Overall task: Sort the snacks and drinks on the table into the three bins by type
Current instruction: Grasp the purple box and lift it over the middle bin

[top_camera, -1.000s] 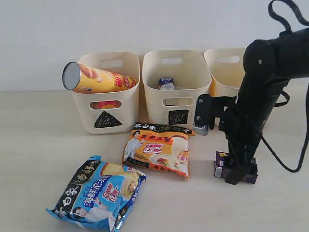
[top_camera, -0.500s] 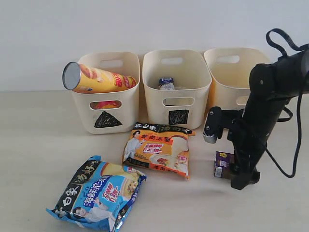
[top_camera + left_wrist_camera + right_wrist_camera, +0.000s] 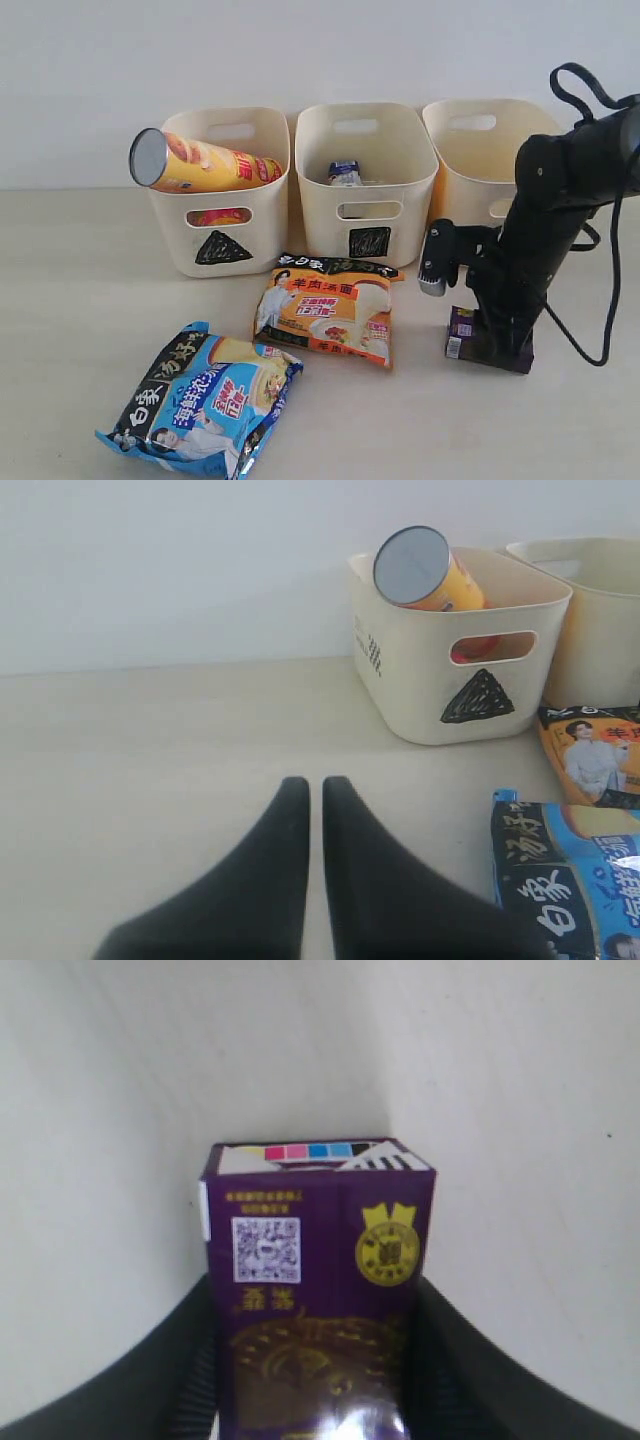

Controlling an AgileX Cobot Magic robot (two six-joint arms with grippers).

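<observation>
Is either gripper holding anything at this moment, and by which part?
The right gripper grips the small purple box by its two opposite side faces; the box stands on the table. The left gripper is shut and empty.

A plain white wall is running across the back, meeting a pale beige table with faint wood grain. Soft, even light is falling over both and is casting only weak shadows.

Bright even light, faint shadows, purple box blurred
</observation>
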